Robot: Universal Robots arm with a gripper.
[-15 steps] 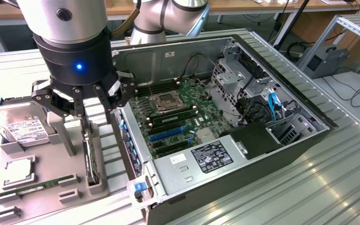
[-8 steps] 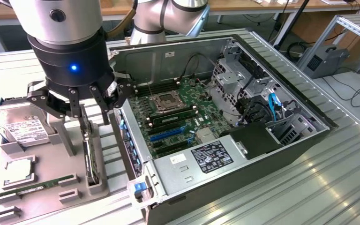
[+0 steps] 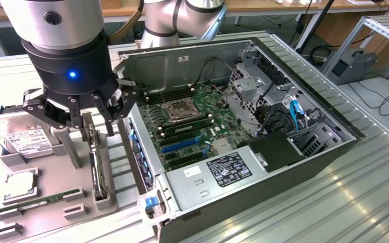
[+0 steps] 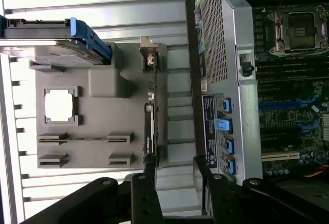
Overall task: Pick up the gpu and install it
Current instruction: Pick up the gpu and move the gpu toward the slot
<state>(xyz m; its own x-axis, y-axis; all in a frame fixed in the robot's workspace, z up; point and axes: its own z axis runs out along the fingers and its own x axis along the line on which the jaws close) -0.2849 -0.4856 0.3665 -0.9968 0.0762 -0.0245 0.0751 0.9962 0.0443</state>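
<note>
While hanging at upper left, my gripper [image 3: 96, 124] holds its jaws apart, empty, above the gpu [image 3: 97, 169]. It stands on edge in a grey tray [image 3: 52, 174]; ribbed metal table [image 3: 356, 202], open computer case [image 3: 248, 212] beside.

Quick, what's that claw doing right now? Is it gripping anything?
Gripper: open, holding nothing, poised just above the gpu, which stands on edge in the gray holder.

The gpu [image 3: 99, 169] stands on edge in the tray [image 3: 49, 195] on the counter [image 3: 356, 202], just beside the computer case [image 3: 174, 61], on the exterior view's left of it; the hand [image 3: 89, 124] hangs above it.
</note>
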